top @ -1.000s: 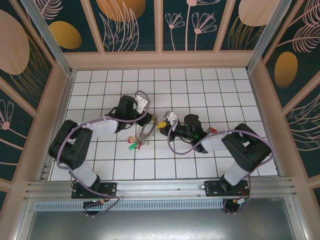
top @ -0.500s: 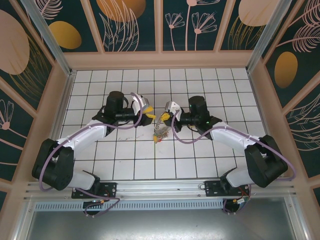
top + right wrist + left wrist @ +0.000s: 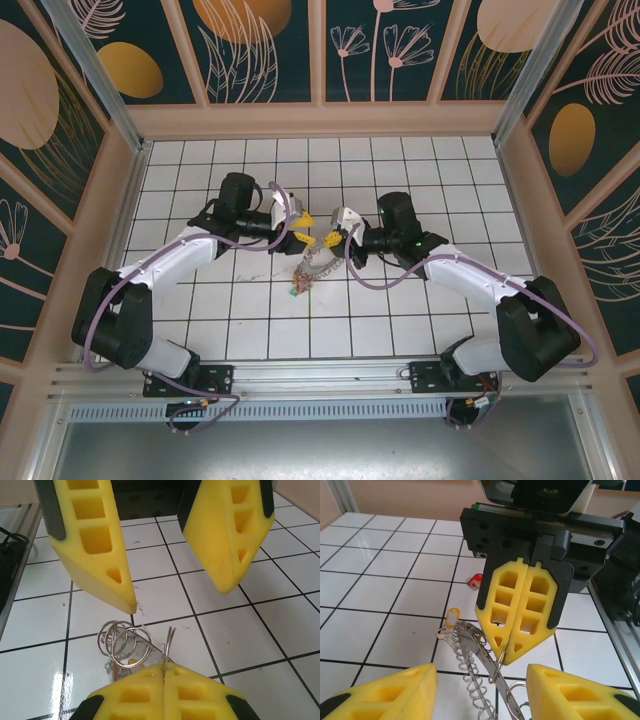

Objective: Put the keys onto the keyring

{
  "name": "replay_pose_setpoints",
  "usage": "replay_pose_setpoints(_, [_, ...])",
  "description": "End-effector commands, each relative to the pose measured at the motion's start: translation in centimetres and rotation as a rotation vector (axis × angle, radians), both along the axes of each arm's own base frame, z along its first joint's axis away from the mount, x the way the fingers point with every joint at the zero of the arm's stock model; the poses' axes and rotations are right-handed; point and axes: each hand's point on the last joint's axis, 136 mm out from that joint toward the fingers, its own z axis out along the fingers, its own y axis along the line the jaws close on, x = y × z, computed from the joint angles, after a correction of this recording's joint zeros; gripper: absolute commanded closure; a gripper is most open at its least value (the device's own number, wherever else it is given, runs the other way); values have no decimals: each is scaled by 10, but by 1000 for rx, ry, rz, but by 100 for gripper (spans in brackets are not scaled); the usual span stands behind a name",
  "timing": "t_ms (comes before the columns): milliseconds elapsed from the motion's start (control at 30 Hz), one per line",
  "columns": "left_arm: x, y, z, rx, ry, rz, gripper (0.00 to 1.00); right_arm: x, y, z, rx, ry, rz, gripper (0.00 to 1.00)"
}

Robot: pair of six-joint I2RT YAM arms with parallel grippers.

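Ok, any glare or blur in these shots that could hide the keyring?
Right wrist view: white glare on the glossy floor tiles at lower left; the wire loops beside it look crisp. Left wrist view: even light, keyring sharp, left gripper cropped at the bottom edge. Top external view: soft shadows under the arms, no glare, keyring tiny.

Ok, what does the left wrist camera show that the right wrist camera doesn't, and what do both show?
Left wrist camera's extra: a small red-headed piece, likely a key, lying on the white tiled floor, and a little yellow plastic tag at the end of the silvery beaded keyring.
Right wrist camera's extra: the left gripper seen head-on, open, with bare tile between its yellow fingers.
Both: the right gripper shut on the keyring's thin wire, over the floor.
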Motion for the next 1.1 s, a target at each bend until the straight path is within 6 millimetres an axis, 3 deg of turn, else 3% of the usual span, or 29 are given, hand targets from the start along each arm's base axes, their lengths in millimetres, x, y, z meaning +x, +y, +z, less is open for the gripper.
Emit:
replay_pose_setpoints(0, [-4, -3, 1, 8, -8, -49, 49, -1, 5, 30, 54, -71, 47, 100])
replay_pose_setpoints(500, [-2, -12, -8, 37, 8, -106, 56, 3, 10, 32, 61, -61, 66, 100])
replay_pose_setpoints(833, [-4, -13, -12, 46, 14, -113, 83, 5, 12, 31, 66, -48, 69, 100])
replay_pose_setpoints(900, [-3, -12, -15, 57, 17, -107, 83, 4, 12, 32, 73, -51, 72, 100])
replay_pose_setpoints(967, [-3, -12, -16, 65, 18, -102, 74, 4, 13, 33, 78, -53, 74, 100])
replay_pose_setpoints(1067, [-3, -11, -17, 68, 16, -100, 75, 5, 13, 34, 81, -54, 75, 100])
